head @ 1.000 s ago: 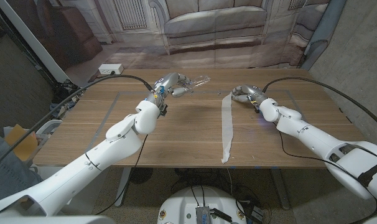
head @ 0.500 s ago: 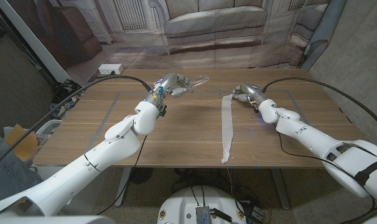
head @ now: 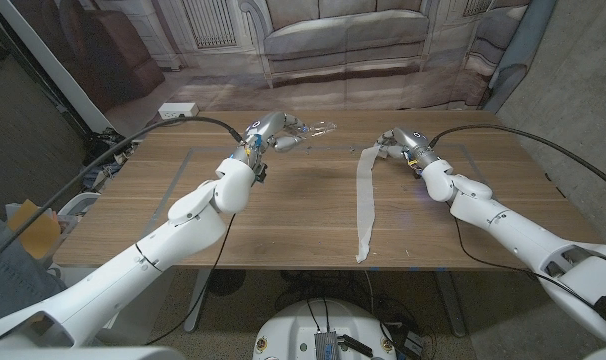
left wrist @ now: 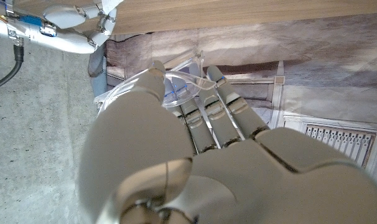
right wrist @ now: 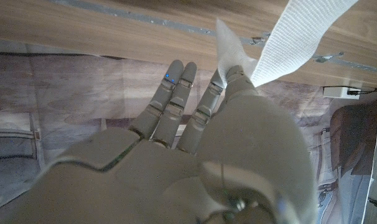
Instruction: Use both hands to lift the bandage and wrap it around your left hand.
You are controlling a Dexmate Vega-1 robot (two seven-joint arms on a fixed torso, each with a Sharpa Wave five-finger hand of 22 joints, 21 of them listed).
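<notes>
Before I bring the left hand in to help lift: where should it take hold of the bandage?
Probably the loose near end of the bandage, coming from the robot's left side. The strip lies flat and straight toward the table's near edge, and the right hand already pinches its far end; the left hand hovers apart.

A staged lab: wooden table before a printed sofa backdrop.

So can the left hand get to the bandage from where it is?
Probably yes: bare table lies between the left hand and the bandage, whose far end the right hand pinches.
</notes>
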